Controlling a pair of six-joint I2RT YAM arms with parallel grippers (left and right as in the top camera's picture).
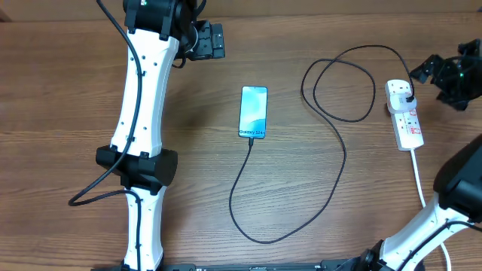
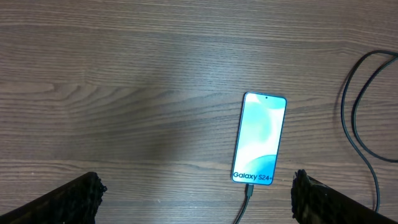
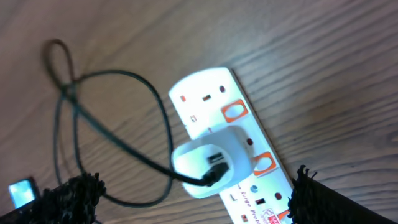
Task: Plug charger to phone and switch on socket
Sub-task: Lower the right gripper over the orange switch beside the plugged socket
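The phone lies face up mid-table, its light blue screen lit, and also shows in the left wrist view. The charger's thin black cable has its tip in the phone's near end. The cable loops across the table to a white adapter seated in the socket, a white power strip with red switches. My left gripper is open and empty, hovering behind the phone. My right gripper is open, just over the strip's adapter end, and holds nothing.
The strip's thick white cord runs toward the table's front right, beside my right arm's base. The black cable forms a loop left of the strip and a long bend near the front edge. The table is brown wood.
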